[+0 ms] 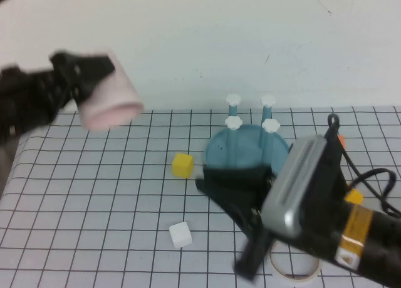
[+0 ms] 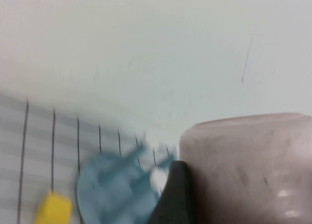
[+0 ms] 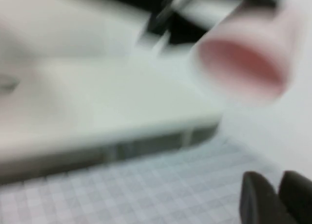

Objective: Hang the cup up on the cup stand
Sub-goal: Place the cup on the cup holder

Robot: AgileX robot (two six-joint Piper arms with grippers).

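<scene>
**Q:** Where, then, is the cup?

**A:** Aloft at the far-left table edge, clamped sideways in the left gripper, well apart from the cup stand; open grid lies between.

**Q:** And the right gripper?

**A:** Raised, just in front of the stand's base; its finger spread cannot be told. Yellow block sits nearby.

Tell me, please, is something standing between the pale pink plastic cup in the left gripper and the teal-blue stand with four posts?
Nothing visible blocks it. The left gripper holds the pale pink plastic cup high at the table's left; the teal-blue cup stand is open above. The right gripper is raised at its near rim.
</scene>
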